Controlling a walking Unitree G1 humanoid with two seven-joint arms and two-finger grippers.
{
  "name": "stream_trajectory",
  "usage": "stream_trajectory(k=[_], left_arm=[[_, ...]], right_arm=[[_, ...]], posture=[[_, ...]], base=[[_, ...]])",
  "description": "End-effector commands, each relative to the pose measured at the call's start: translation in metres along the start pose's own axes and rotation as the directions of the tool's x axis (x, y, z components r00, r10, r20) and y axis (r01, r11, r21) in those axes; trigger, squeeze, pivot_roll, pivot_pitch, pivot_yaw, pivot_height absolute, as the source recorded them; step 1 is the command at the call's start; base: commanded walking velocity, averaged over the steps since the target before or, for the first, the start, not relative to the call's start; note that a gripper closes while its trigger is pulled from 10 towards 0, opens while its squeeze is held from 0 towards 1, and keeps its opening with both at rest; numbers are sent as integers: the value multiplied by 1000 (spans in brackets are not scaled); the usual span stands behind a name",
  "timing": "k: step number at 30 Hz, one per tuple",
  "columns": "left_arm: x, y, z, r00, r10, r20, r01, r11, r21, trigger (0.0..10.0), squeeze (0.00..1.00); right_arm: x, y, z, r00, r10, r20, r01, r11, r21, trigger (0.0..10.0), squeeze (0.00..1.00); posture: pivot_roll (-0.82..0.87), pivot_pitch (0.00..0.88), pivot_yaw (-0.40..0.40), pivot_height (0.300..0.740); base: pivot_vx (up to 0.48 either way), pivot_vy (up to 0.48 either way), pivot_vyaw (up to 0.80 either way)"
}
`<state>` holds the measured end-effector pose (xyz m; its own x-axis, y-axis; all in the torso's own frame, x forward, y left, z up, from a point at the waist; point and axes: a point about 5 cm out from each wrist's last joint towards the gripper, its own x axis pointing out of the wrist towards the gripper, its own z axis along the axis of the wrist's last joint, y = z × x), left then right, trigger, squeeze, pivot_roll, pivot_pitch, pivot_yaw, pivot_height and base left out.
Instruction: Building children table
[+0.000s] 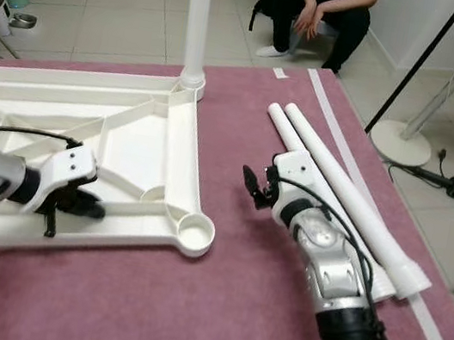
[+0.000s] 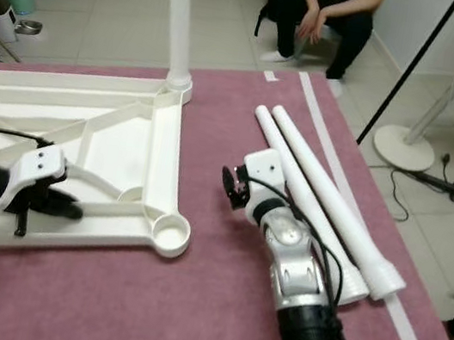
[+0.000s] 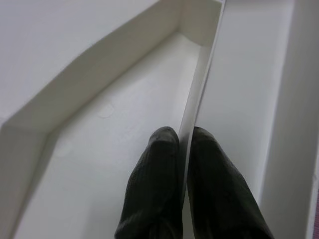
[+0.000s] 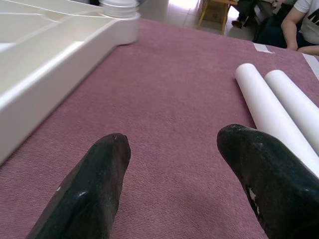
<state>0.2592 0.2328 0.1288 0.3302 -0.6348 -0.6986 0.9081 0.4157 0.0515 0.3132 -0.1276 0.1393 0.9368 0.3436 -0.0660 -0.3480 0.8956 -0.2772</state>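
Note:
A white plastic tabletop [image 1: 139, 151] lies upside down on a mauve mat [image 1: 213, 307]. One white leg [image 1: 198, 17] stands upright in its far corner socket. The near corner socket [image 1: 195, 235] holds nothing. Two loose white legs [image 1: 337, 188] lie side by side on the mat to the right. My left gripper [image 1: 89, 204] is shut on a thin rib [image 3: 197, 94] of the tabletop's underside, pinching it between both fingers [image 3: 159, 164]. My right gripper [image 1: 253, 187] hovers open just above the mat between the tabletop and the loose legs [image 4: 271, 107].
A person [image 1: 319, 11] sits on a low stool beyond the mat's far edge. A standing fan's base [image 1: 401, 142] and a black pole stand to the right. White tape [image 1: 341, 141] runs along the mat's right edge. A bowl [image 1: 22, 20] sits far left.

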Motion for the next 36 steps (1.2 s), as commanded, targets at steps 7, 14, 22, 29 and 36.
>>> stream_trajectory(k=[7,14,22,29,36], left_arm=[[15,-31,34,972,81,220,-47,987,-155,10000,0],[41,-35,70,943,177,280,-148,981,-122,10000,0],[56,-28,45,949,304,82,-309,949,60,10000,0],[57,-27,47,937,335,97,-347,923,166,10000,1000],[42,-34,84,886,260,384,-313,947,80,10000,0]], right_arm=[[3,5,-2,1000,27,-14,-27,1000,-4,10000,0],[4,6,-1,999,32,-11,-32,999,-9,10000,0],[-3,0,-5,1000,4,-19,-4,1000,-8,10000,0],[-3,-4,-4,1000,-8,-18,8,1000,-8,10000,0],[-11,-21,-3,998,-64,-10,64,998,-7,10000,0]], posture=[[75,0,47,740],[62,0,52,740],[42,0,64,740],[36,0,63,740],[35,0,60,740]], base=[[0,0,0],[0,0,0],[0,0,0],[0,0,0],[0,0,0]])
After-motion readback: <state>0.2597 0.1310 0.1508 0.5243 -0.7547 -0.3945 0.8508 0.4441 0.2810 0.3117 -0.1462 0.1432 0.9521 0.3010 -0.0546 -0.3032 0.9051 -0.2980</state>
